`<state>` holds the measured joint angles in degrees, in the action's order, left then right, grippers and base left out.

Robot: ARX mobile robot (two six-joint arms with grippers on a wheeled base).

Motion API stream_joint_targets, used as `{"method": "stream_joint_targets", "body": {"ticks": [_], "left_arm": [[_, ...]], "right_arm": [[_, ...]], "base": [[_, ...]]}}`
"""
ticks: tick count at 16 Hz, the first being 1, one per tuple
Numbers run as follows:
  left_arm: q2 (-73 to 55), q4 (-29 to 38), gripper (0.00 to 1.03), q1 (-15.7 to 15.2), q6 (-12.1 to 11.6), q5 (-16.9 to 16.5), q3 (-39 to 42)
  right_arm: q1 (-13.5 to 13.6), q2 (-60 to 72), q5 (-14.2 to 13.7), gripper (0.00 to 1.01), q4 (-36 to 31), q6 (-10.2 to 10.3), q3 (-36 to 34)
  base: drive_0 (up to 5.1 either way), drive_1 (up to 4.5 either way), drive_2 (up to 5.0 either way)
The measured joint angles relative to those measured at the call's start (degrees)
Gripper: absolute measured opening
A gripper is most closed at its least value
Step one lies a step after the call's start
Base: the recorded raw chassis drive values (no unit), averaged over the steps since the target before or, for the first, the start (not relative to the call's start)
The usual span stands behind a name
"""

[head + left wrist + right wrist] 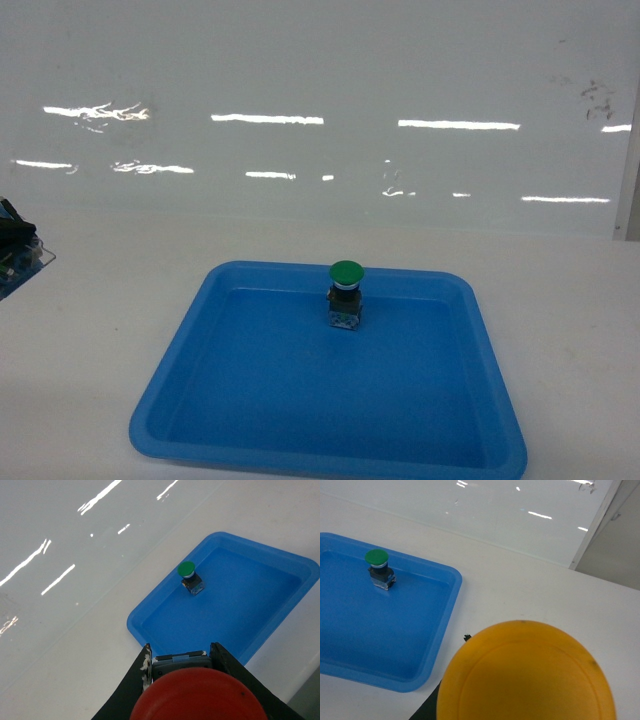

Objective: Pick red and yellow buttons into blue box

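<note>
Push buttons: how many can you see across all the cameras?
3. A green button stands in the blue tray; a red button sits in the left gripper; a yellow button fills the right wrist view, its gripper hidden.

White table (90, 330) in front of you, glossy wall behind. Shallow blue tray (180, 385) sits flat on it, center-front. Dark object w/ clear part (18, 250) at far left edge, can't ID.

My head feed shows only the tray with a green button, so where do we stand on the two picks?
Both picks look done: the red button sits in the left claw, and the yellow button fills the right wrist view. Only the green button remains in the tray. Dropping both remains; the blue box is the tray in view.
</note>
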<state>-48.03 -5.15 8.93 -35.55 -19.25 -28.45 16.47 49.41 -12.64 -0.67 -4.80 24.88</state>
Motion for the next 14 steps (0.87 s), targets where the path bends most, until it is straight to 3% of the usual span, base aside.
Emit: {"method": "stream_joint_targets", "body": {"ticks": [14], "left_arm": [[3.3,-2.12,0.29,0.07,0.2,-0.11,0.33]], "right_arm": [[0.0,0.0,0.0,0.27,-0.04,0.0,0.0]], "base": [[0.0,0.0,0.0]]}}
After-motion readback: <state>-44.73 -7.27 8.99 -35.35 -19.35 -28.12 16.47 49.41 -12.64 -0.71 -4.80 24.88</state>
